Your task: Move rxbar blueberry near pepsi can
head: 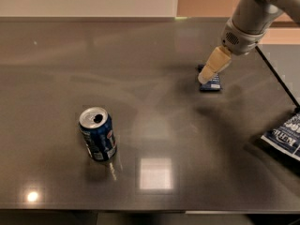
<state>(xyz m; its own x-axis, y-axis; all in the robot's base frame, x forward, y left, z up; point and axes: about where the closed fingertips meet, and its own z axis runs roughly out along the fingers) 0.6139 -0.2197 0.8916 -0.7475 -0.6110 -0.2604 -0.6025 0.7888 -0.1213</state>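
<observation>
The pepsi can (98, 134) stands upright on the dark table at the front left, blue with a silver open top. The rxbar blueberry (213, 83) lies flat at the back right, a small dark navy wrapper, partly covered by my gripper. My gripper (206, 77) hangs from the arm (248, 25) at the upper right, its cream fingers pointing down over the bar's left end. I cannot tell if it touches the bar.
A blue-and-white chip bag (286, 135) lies at the table's right edge. The table (150, 55) runs to a far edge at a pale wall. Its front edge is near the bottom. A bright light reflection (154, 172) lies front centre.
</observation>
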